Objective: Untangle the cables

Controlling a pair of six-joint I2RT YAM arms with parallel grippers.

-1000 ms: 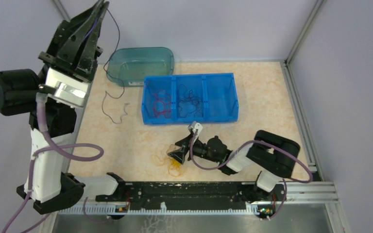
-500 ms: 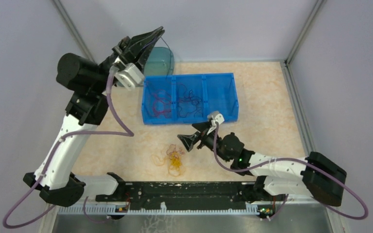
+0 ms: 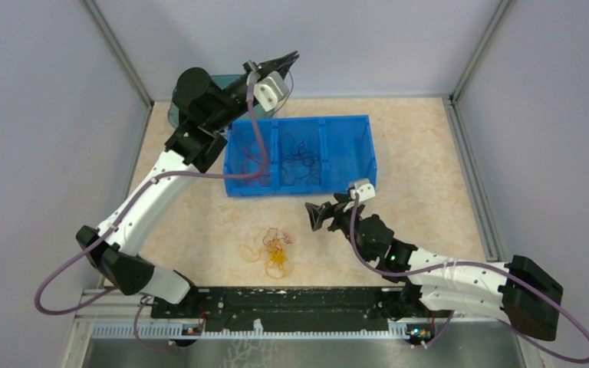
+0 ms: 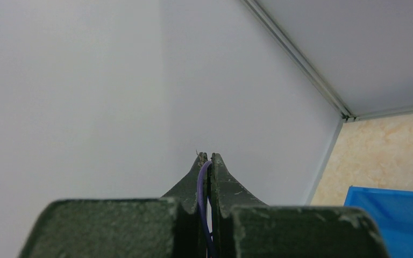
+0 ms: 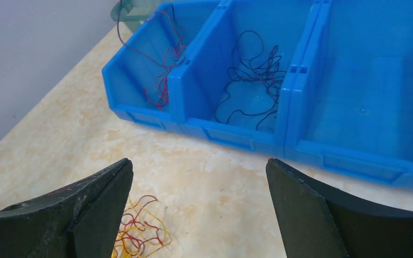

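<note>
Blue plastic marks the bin [image 3: 299, 188] in the middle of your table [image 3: 429, 169], three compartments side by side. Its left compartment holds a red cable [image 3: 255, 165], and the middle one holds loose dark cables [image 3: 297, 161].

Your left gripper [image 3: 287, 57] is raised in the air over the far side of the bin. In its wrist view the fingers are pressed together on a thin purple cable [image 4: 201, 183] running down between them.

Your right gripper [image 3: 316, 216] sits low over the table just in front of the bin, pointing at it. Its jaws are spread wide and hold nothing.

A clump of yellow and red cables [image 3: 274, 251] lies on the table to that gripper's left, apart from the bin, near the front edge. A teal tub [image 3: 175, 113] shows behind your left arm.
</note>
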